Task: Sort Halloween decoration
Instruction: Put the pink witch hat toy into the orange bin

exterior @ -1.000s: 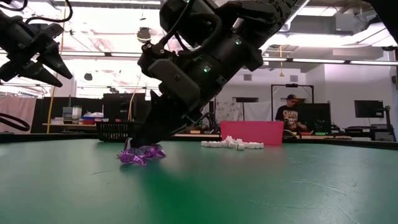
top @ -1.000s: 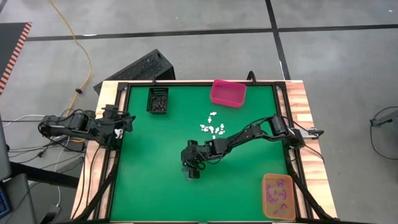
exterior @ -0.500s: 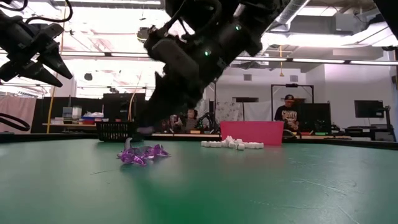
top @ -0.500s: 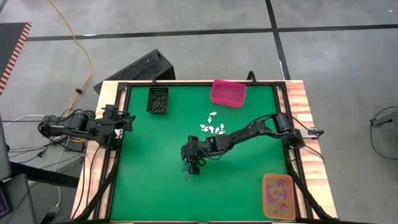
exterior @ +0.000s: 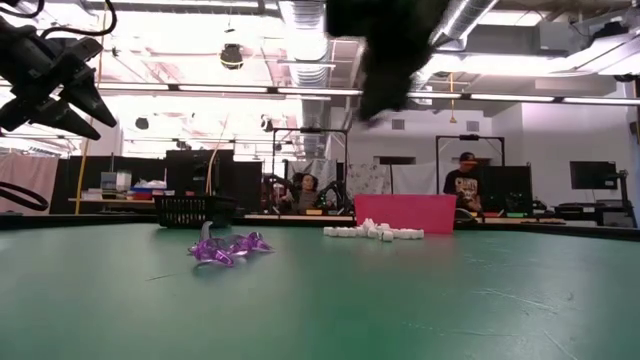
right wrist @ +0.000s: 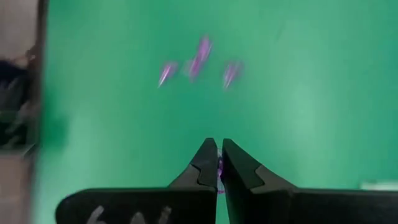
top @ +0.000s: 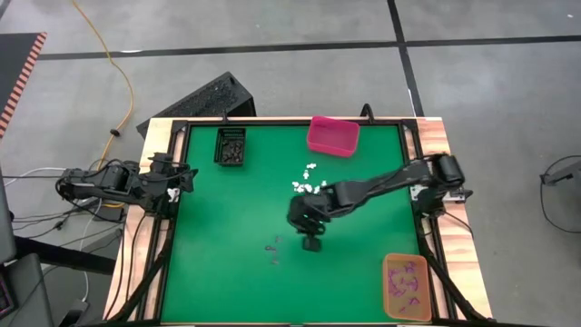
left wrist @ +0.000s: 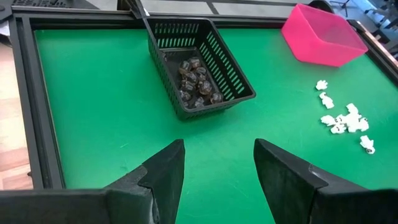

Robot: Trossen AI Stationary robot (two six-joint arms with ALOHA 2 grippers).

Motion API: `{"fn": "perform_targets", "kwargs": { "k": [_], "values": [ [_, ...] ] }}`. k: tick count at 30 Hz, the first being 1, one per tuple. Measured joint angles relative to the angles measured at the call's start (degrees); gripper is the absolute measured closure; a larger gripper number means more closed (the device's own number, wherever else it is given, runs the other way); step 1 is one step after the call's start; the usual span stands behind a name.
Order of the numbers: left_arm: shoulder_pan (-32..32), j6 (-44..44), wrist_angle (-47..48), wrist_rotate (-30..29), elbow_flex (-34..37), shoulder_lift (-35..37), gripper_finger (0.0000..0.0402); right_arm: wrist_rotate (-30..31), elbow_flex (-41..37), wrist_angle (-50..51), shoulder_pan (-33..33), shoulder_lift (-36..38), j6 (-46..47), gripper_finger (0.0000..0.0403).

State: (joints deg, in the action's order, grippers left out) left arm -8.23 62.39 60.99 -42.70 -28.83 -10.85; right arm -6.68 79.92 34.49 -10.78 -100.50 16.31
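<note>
Purple trinkets (top: 275, 251) lie loose on the green mat, blurred in the right wrist view (right wrist: 196, 66) and low in the low view (exterior: 226, 248). White trinkets (top: 309, 184) lie in a cluster toward the far side. My right gripper (top: 311, 242) hangs above the mat to the right of the purple ones, shut on a small purple trinket (right wrist: 219, 167). In the low view it is a dark blur at the top (exterior: 392, 50). My left gripper (left wrist: 219, 148) waits open at the table's left edge (top: 180, 179). My right gripper pinches a purple trinket (right wrist: 219, 168) between its two fingertips; only a thin sliver shows in the gap. The fingers slant down toward the mat. The trinket is lifted clear of the table.
A black mesh bin (top: 231, 145) with dark trinkets stands at the far left, a pink bin (top: 333, 134) at the far edge, and an orange bin (top: 406, 286) with purple trinkets at the near right corner. People sit in the room beyond the table (exterior: 465, 185).
My right gripper has risen from the purple trinkets and gone toward the table's right edge, fast enough to blur. The remaining purple trinkets stay on the mat where they were.
</note>
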Motion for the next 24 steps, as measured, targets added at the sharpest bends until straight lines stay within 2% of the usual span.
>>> {"fn": "perform_targets", "kwargs": {
  "k": [6, 12, 17, 21, 24],
  "values": [
    [0.0, 0.2, 0.0, 0.0, 0.0, 0.0, 0.0219, -0.9, -0.8, 19.3, -8.9, 7.9, 16.0, 0.0376],
    [0.0, 0.3, 0.0, 0.0, 0.0, 0.0, 0.0219, -1.3, -4.2, 29.8, -22.5, 13.0, 38.5, 0.0376],
    [0.0, 0.4, 0.0, 0.0, 0.0, 0.0, 0.0219, -2.6, -7.4, 29.8, -33.7, 15.3, 57.2, 0.0376],
    [0.0, 0.4, 0.0, 0.0, 0.0, 0.0, 0.0219, -3.6, -10.2, 28.2, -39.5, 16.0, 67.7, 0.0376],
    [0.0, 0.4, 0.0, 0.0, 0.0, 0.0, 0.0219, -5.3, -13.6, 23.4, -42.5, 16.5, 73.3, 0.0376]
  ]
}}
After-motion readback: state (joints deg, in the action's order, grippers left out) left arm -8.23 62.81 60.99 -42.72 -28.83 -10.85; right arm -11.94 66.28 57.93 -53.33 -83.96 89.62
